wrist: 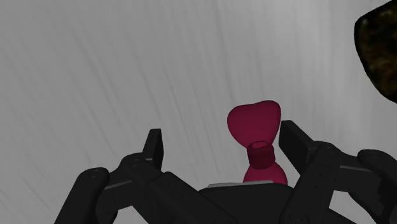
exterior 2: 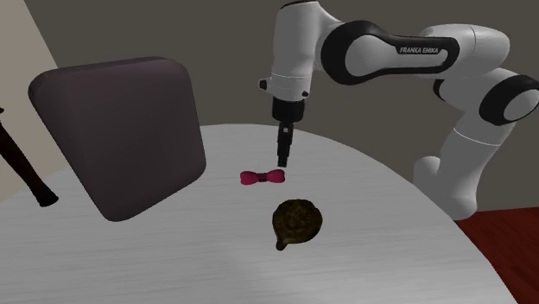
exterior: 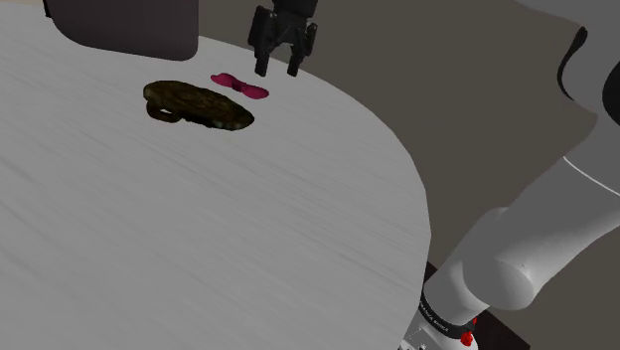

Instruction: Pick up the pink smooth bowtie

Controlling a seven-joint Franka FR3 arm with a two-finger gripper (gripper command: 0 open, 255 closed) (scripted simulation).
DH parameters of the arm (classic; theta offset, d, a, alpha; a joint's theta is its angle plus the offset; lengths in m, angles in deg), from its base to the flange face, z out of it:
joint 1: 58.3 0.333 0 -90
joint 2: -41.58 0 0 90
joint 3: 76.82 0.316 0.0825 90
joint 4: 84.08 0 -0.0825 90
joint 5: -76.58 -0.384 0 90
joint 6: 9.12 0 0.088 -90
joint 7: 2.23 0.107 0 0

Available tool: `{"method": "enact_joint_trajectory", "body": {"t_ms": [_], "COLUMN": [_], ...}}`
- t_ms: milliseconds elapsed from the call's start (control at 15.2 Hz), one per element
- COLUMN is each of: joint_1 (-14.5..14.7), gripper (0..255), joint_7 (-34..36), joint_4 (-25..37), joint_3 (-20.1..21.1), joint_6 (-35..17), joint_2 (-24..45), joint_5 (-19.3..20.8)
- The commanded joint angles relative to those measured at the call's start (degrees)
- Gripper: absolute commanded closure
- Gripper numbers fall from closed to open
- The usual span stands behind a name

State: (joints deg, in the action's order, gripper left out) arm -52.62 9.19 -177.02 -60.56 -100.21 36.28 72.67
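Note:
The pink bowtie point(exterior: 239, 86) lies flat on the pale grey table point(exterior: 248, 239), near its far edge. My black gripper point(exterior: 278, 70) hangs open a little above the table, just off the bowtie's end toward the shoulder view's right. From the second exterior view the gripper point(exterior 2: 282, 160) points straight down, close above the bowtie point(exterior 2: 263, 177). In the wrist view the bowtie point(wrist: 254, 127) sits near one of the fingers point(wrist: 296, 143), off the middle of the gap, and neither finger touches it.
A dark brown lumpy cap-like object point(exterior: 199, 104) lies right beside the bowtie, also seen from the other side point(exterior 2: 296, 222). A big dark rounded block point(exterior 2: 121, 138) stands at the table's back. A black pole point(exterior 2: 22, 168) leans at the far left. The table's curved edge point(exterior: 422, 199) runs nearby.

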Motion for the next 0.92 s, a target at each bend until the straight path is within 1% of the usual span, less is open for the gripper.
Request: {"method": "enact_joint_trajectory", "body": {"t_ms": [0, 198, 264, 726, 858], "joint_1": [0.85, 3.17, 3.70, 3.13, 3.10], "gripper": [0, 0, 0, 0, 0], "joint_7": [2.02, 5.44, 5.99, 5.25, 5.20], "joint_4": [6.48, 17.24, 19.25, 10.63, 9.99], "joint_3": [1.30, 3.14, 3.34, 3.04, 3.03], "joint_6": [1.91, 5.54, 6.27, -0.09, -0.58], "joint_2": [5.39, 13.83, 15.33, 12.97, 12.82], "joint_5": [1.18, 3.50, 3.94, 3.09, 3.04]}}
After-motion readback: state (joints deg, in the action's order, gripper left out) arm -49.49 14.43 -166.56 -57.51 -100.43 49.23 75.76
